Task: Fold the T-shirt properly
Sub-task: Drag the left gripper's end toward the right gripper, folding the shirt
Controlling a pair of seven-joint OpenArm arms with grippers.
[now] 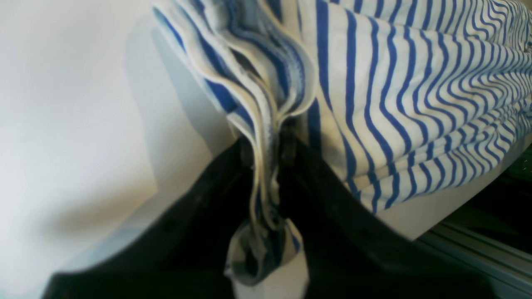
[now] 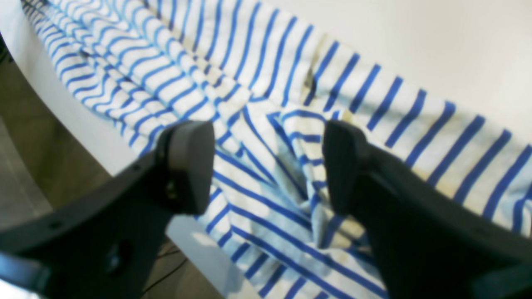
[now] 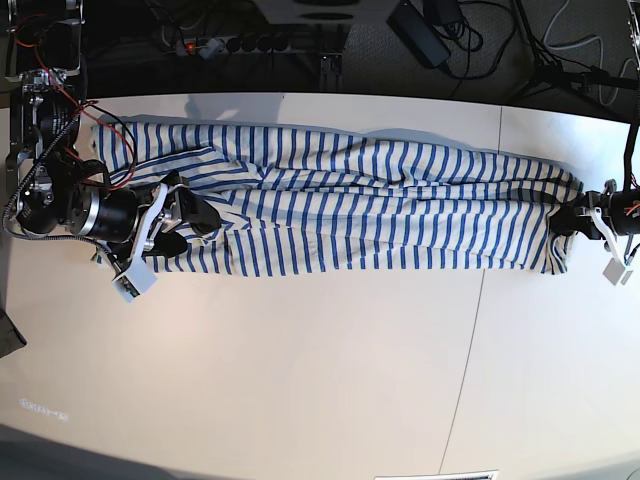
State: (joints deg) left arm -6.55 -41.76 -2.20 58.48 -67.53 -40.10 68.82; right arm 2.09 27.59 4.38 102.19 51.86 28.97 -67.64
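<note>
The left claw (image 1: 266, 166) is nearly closed, pinching a bunched, many-layered edge of the T-shirt (image 1: 415, 95) between its black fingers; cloth hangs through the narrow gap. In the base view this claw (image 3: 572, 218) sits at the scene's right end of the shirt. The right claw (image 2: 268, 166) stands wide apart, its two dark pads (image 2: 189, 162) on either side of a rumpled fold of striped cloth with nothing gripped between them; whether the pads touch the cloth cannot be told. In the base view it (image 3: 195, 222) rests at the scene's left end of the shirt.

The T-shirt (image 3: 370, 205) lies stretched out on the white surface (image 3: 330, 370), toward its far edge, its long axis running left to right. Beyond the far edge, cables (image 3: 470, 35) and a power strip (image 3: 260, 42) lie on the dark floor.
</note>
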